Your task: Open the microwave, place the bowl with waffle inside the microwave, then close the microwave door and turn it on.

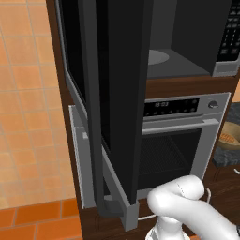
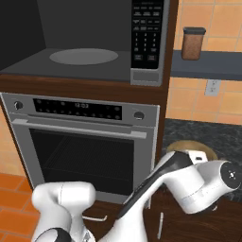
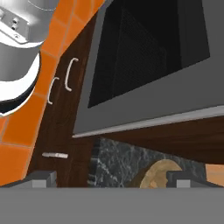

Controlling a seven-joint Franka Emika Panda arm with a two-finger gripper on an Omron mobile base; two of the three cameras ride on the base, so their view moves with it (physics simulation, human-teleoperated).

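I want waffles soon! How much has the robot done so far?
Done: the microwave door is swung wide open, showing the pale turntable. In hand: nothing yet; the open hand is reaching toward the bowl on the dark counter. Left: grab the bowl, put it in the microwave, shut the door, press start.

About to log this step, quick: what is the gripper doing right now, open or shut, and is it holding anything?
Gripper: open, jaws wide apart, holding nothing; the bowl lies ahead between the fingertips, not gripped.
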